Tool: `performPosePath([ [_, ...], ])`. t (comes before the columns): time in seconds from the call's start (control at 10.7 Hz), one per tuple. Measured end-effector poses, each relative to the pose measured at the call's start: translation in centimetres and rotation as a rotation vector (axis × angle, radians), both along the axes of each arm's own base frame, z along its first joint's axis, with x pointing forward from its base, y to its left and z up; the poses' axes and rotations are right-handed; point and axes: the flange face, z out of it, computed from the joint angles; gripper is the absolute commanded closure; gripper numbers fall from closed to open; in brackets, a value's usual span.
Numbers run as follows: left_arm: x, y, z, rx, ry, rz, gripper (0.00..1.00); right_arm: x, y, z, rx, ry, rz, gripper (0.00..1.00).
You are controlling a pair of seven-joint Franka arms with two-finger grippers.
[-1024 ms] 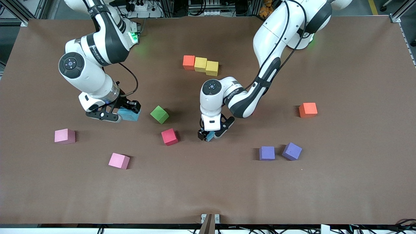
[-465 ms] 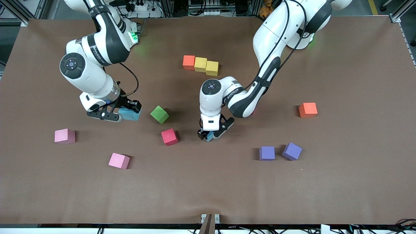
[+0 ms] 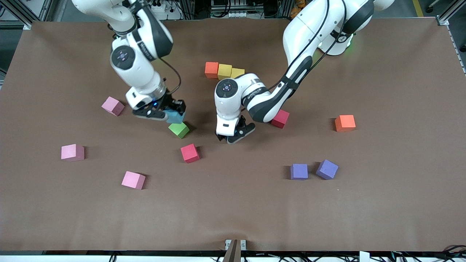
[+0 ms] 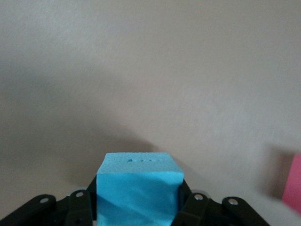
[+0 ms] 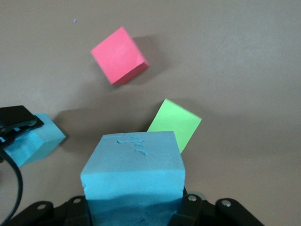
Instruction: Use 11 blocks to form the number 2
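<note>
A wide brown matte table covering (image 3: 382, 211) fills the view, smooth and flat from edge to edge. At the middle of the table's edge nearest the front camera sits a small grey metal bracket (image 3: 235, 245). Along the farthest edge, dark cables and metal frame posts (image 3: 225, 9) show.

A robotics lab. Two white Franka arms stand at a wide surface (image 3: 382, 203) covered in plain brown sheeting, with small coloured foam blocks (image 3: 299, 171) scattered on it. Along the edge by the arms' bases run aluminium frame rails (image 3: 449, 12), a power strip (image 3: 158, 6) and loose cables (image 3: 233, 9).
</note>
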Motion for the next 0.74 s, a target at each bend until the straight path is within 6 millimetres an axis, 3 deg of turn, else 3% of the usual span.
performPosePath([
  [0.47,-8.9,0.4,1.4,-0.005,0.020,-0.182,1.00,-2.9,-4.3,4.3,0.025,0.006,0.015,0.71],
  [0.74,-14.7,1.0,0.8,-0.014,0.016,-0.288,1.00,-3.1,-5.8,4.9,0.028,0.010,0.002,0.71],
])
